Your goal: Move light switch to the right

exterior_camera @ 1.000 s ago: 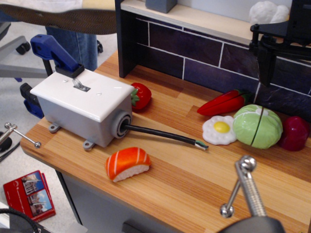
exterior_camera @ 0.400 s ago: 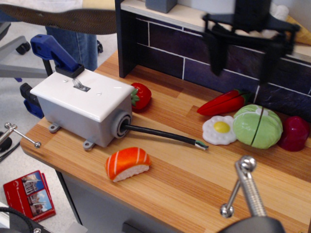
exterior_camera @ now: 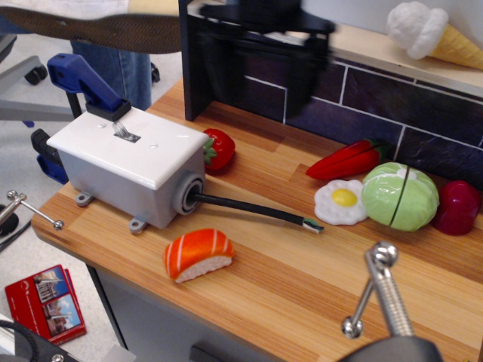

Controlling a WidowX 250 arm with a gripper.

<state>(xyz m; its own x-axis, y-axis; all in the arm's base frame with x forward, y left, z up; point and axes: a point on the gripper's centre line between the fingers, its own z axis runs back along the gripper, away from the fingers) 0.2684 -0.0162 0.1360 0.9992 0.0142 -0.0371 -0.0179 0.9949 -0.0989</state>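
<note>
scene: wooden desk (exterior_camera: pixel 302 279) lying before a dark tiled back wall | change: hand (exterior_camera: pixel 264 56) sweeping leftward along the wall, now blurred up top, prongs spread wide, holding nothing | target: light switch (exterior_camera: pixel 124 133) sitting untouched on the white-topped grey box at left, well apart | meaning: approach closing, toggling not yet started

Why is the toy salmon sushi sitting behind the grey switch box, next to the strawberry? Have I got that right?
Not quite. In the observation.image view, the salmon sushi lies in front of the grey switch box, near the counter's front edge, below the black cable. It is not next to the strawberry, which sits on the box's far right side.
</note>
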